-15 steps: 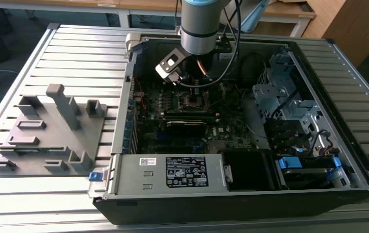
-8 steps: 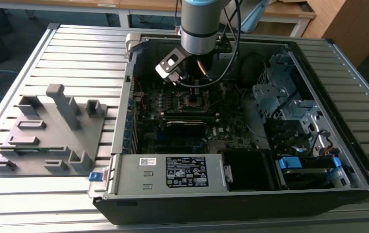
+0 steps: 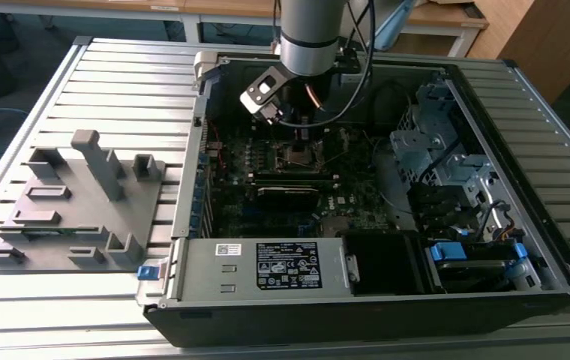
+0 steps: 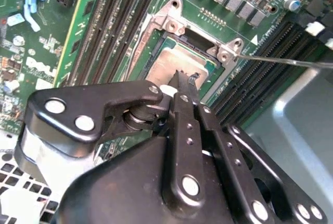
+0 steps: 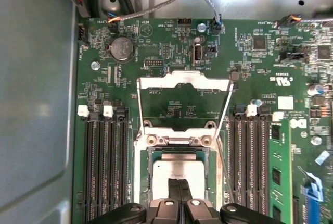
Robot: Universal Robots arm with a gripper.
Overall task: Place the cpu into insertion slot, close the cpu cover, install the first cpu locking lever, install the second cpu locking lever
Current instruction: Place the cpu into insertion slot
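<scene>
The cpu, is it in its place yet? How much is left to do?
Looks done: the cpu lies flat in the insertion slot. In hand: the gripper, fingertips shut together, sits right over the cpu. Left: the cpu cover stands open, flipped back from the slot, and a thin locking lever sticks out sideways, not hooked down.

Workshop-like lab: open computer case (image 3: 365,324) on slatted aluminium bench (image 3: 125,75), desks (image 3: 443,18) behind
</scene>
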